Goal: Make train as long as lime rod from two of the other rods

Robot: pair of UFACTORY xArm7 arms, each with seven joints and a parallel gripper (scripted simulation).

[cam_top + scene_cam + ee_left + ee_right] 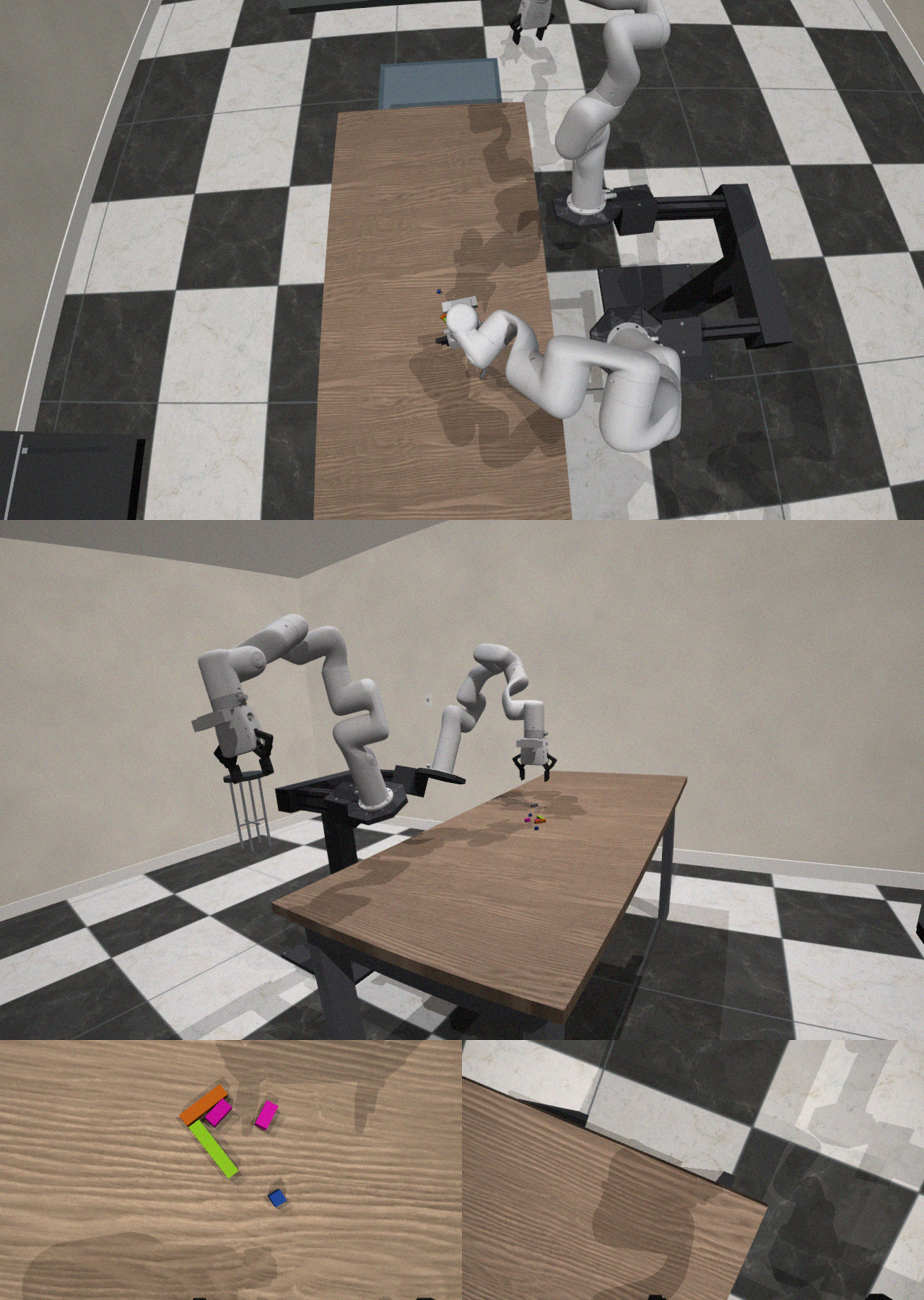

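Note:
In the left wrist view an orange rod (203, 1105) (540, 821) and the lime rod (214, 1149) form an L, almost touching. A magenta rod (218, 1113) lies along the orange one, inside the L. Another magenta rod (266, 1115) (527, 820) and a blue rod (277, 1198) (530, 815) lie apart. A second blue rod (438, 290) (535, 828) and a grey rod (483, 373) (533, 804) are outside the left wrist view. My left gripper (534, 778) (312, 1298) is open and empty above the rods. My right gripper (528, 38) (251, 773) (768, 1297) is open and empty, far away.
The wooden table (388, 193) (491, 908) bears the rods. In the top view the left arm hides part of the rod group. The right arm's gripper hangs beyond the table's end, beside a blue-grey box (439, 80). A stool (245, 777) stands behind it in the exterior view.

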